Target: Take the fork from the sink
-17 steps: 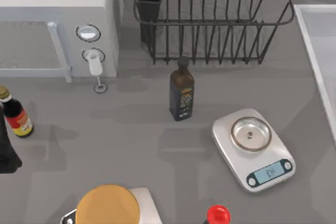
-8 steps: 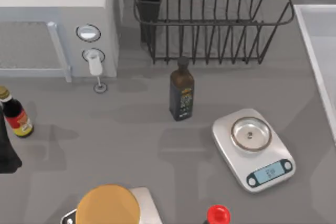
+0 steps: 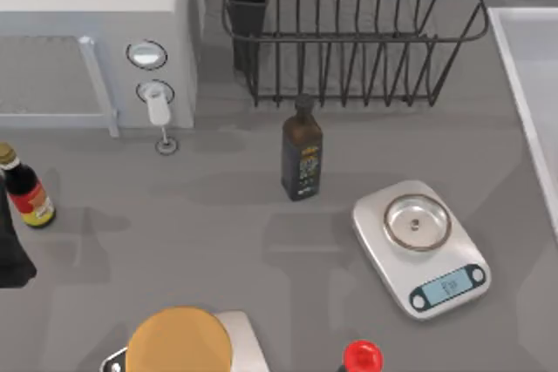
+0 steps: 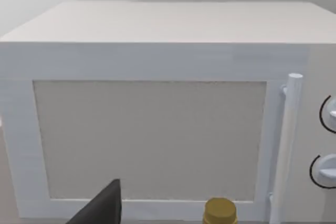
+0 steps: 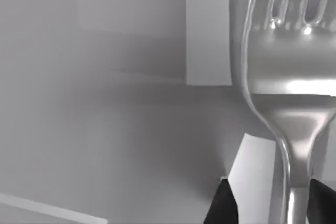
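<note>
The fork (image 5: 286, 72), shiny silver, is seen very near in the right wrist view, tines away from the camera and its thin handle running back between the fingers of my right gripper (image 5: 273, 205). The gripper stands open: one dark fingertip (image 5: 321, 203) is against the handle, while the other is a little apart from it. Behind the fork is the smooth grey sink (image 5: 105, 129). In the top view the sink's pale rim (image 3: 523, 84) runs along the right edge. My left gripper (image 3: 10, 259) is parked at the table's left edge.
A white microwave (image 3: 87, 32) fills the back left and a black wire dish rack (image 3: 357, 32) the back middle. A dark bottle (image 3: 302, 150), a kitchen scale (image 3: 421, 246), a red-labelled sauce bottle (image 3: 24, 189), a red-capped bottle (image 3: 362, 356) and an orange round object (image 3: 179, 341) stand on the grey table.
</note>
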Motion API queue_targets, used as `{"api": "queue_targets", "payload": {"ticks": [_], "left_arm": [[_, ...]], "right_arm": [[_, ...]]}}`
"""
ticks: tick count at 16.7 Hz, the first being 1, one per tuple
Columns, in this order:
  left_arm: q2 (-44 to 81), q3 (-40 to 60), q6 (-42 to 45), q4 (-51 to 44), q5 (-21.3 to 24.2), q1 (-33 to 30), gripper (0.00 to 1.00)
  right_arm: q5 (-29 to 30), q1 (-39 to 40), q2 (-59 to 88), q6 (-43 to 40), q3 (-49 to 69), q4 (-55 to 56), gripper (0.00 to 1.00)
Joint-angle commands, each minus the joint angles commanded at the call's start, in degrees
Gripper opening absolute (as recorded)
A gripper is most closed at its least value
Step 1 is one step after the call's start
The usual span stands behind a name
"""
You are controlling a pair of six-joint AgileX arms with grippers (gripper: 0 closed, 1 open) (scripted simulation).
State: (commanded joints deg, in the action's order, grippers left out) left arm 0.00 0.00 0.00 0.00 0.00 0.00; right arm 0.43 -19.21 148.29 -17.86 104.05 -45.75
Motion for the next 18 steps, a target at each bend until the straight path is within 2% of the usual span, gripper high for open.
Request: {"api": "queue_targets", "payload": {"ticks": [10, 13, 18], "left_arm": [[0.0, 0.0, 0.0, 0.0, 0.0, 0.0, 1.00], [0.0, 0.0, 0.0, 0.0, 0.0, 0.0, 1.00], [0.0, 0.0, 0.0, 0.0, 0.0, 0.0, 1.00]], "right_arm": [[-0.8, 0.2, -2.9, 0.7, 1.5, -1.8, 0.00], [-0.8, 0.1, -4.7, 0.6, 5.7, -7.6, 0.00], [-0.9, 0.0, -9.9, 0.5, 14.9, -23.5, 0.00]]}}
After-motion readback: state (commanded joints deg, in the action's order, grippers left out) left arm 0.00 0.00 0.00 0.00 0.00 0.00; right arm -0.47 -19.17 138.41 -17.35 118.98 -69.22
